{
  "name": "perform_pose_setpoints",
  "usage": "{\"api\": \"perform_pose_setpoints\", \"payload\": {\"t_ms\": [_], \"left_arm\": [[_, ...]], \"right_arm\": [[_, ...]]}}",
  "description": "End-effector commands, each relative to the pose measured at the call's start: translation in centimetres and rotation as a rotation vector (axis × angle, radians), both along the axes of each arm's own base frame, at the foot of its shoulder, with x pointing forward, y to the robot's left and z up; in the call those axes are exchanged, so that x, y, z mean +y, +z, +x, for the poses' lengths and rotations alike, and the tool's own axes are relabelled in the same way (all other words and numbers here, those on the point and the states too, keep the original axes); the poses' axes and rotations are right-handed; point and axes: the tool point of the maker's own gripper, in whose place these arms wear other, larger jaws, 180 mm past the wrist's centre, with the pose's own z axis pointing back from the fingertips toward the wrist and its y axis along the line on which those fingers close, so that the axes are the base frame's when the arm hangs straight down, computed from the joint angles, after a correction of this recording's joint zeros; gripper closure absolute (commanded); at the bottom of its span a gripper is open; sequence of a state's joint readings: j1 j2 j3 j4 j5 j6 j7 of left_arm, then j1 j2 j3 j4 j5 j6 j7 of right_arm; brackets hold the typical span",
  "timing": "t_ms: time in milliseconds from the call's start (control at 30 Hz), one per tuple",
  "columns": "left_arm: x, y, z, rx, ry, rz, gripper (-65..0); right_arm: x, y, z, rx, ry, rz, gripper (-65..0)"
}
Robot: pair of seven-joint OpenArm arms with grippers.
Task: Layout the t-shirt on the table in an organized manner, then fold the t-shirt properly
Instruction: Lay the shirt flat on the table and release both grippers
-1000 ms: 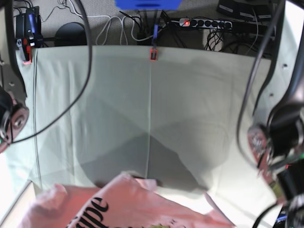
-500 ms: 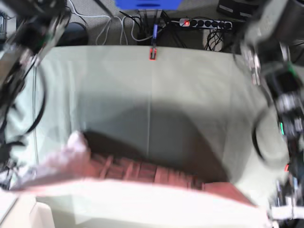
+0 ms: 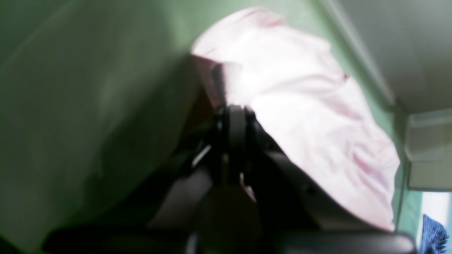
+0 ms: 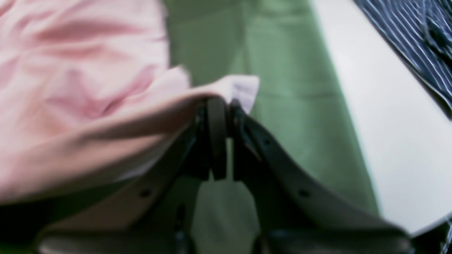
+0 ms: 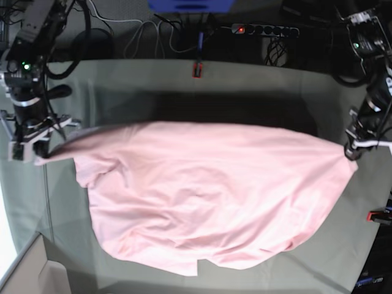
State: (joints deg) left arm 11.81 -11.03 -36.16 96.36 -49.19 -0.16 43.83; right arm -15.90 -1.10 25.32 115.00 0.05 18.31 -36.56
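Observation:
The pale pink t-shirt [image 5: 208, 190] is stretched wide across the middle of the grey-green table [image 5: 245, 92], plain side up, no lettering showing. Its far edge is pulled taut between both grippers and its near part is creased. My right gripper [image 5: 38, 156] is at the base view's left, shut on a shirt corner; the right wrist view shows the fingers [image 4: 217, 116] pinching the pink hem [image 4: 233, 90]. My left gripper [image 5: 350, 152] at the base view's right is shut on the opposite corner; the blurred left wrist view shows its jaws together at the cloth [image 3: 300, 106].
A red clamp [image 5: 197, 69] sits at the table's far edge and another [image 5: 380, 215] at the right edge. A power strip [image 5: 263, 29] and cables lie behind the table. A pale box corner [image 5: 24, 275] shows at the near left.
The shirt was bunched at the near edge with lettering up. Both arms have swung out and flung it over the table's middle, spread wide.

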Motion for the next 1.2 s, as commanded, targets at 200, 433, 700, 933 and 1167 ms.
{"api": "perform_pose_setpoints", "payload": {"t_ms": [200,433,700,933,1167], "left_arm": [[2.4,-0.8,-3.2,0.013,0.085,-0.063,-0.3],[2.5,-1.7,-5.2,0.063,0.083,-0.05,-0.4],[2.4,-3.0,-6.9,0.112,0.09,-0.061,-0.5],[1.2,-3.8,-7.6,0.182,0.029,-0.1,-0.5],[1.3,-3.8,-8.2,0.212,0.018,-0.118,-0.6]], "right_arm": [[1.3,-2.7,-4.3,0.115,0.068,0.016,0.0],[-0.6,-4.0,-7.9,0.187,-0.009,0.012,0.0],[-1.2,-4.7,-10.0,0.255,0.039,-0.01,0.0],[0.2,-6.4,-12.9,0.34,0.067,0.028,-14.7],[-1.5,-5.7,-13.2,0.327,0.019,0.003,-27.1]]}}
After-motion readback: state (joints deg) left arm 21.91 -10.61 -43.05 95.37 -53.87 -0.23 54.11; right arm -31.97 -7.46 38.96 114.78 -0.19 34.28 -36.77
